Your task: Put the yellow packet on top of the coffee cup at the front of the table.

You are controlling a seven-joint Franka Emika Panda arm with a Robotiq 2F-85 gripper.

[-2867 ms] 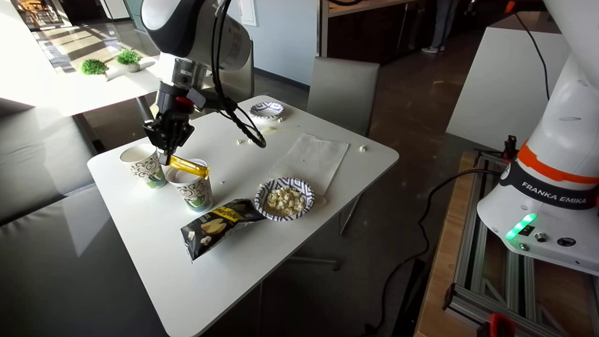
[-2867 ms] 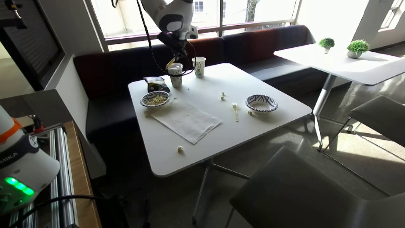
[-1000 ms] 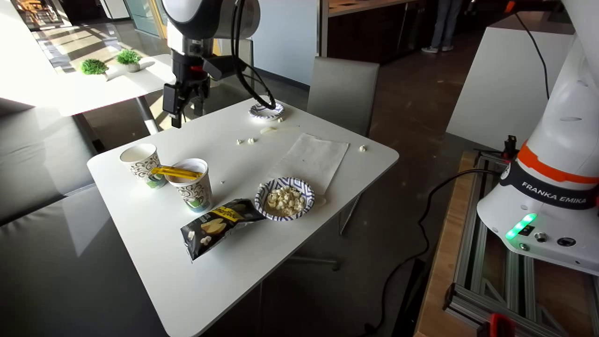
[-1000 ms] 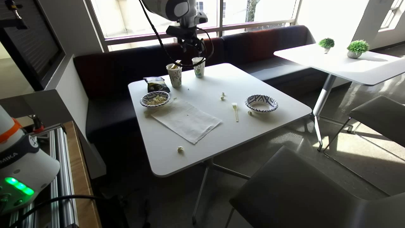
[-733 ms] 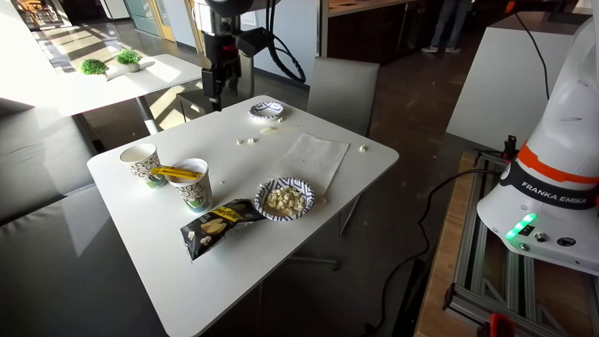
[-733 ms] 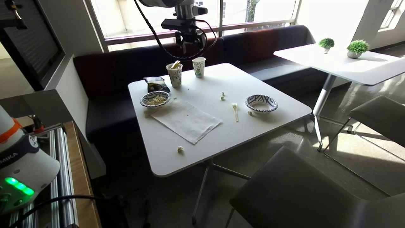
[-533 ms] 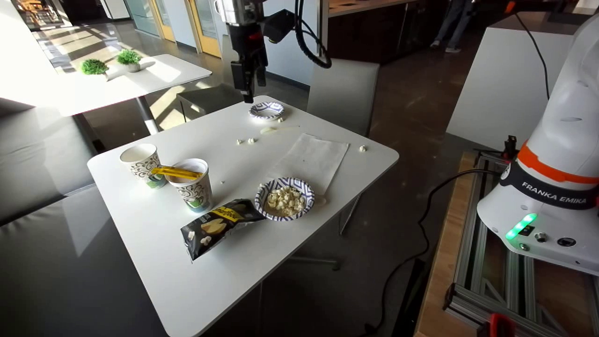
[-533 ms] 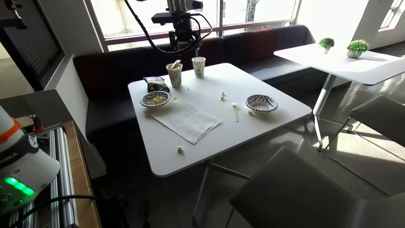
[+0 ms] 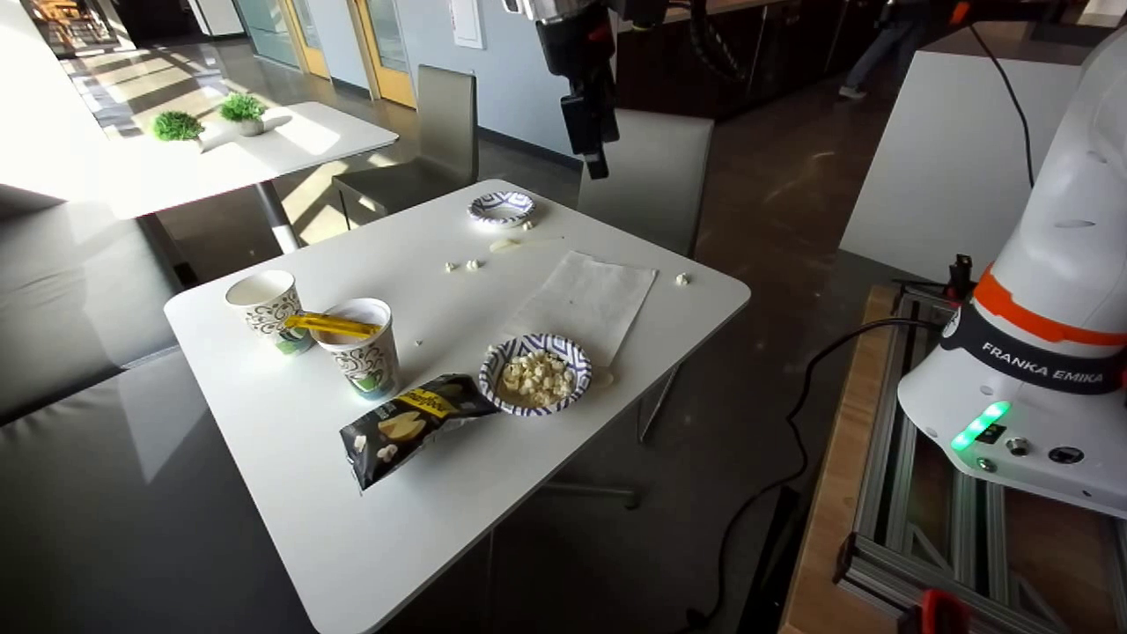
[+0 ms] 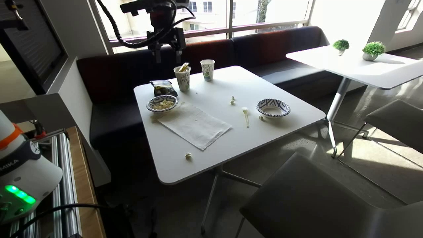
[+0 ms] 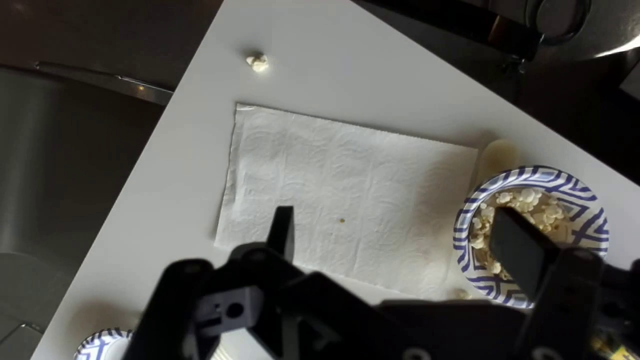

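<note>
The yellow packet [image 9: 333, 325] lies across the rim of the coffee cup [image 9: 367, 359], one end sticking out past the rim toward a second patterned cup. In an exterior view the packet [image 10: 183, 67] looks tilted on top of the upright cup [image 10: 183, 80]. High above the table, well apart from both, hangs my gripper [image 10: 168, 59], its two fingers spread. The wrist view shows the gripper [image 11: 395, 210] with a wide gap and nothing held, above the paper napkin and popcorn bowl. Packet and coffee cup are out of the wrist view.
A second patterned cup [image 9: 268, 308] stands beside the coffee cup. Nearby are a black-and-yellow snack bag [image 9: 414, 424] and a popcorn bowl [image 9: 574, 361]. A napkin [image 10: 195, 127], a fork [image 10: 246, 117], another bowl [image 10: 273, 114] and stray popcorn lie on the table [image 10: 228, 145].
Earlier my gripper held the packet at the cup. It has let go, risen and swung away over the table toward the robot base. The packet has stayed on the cup's rim.
</note>
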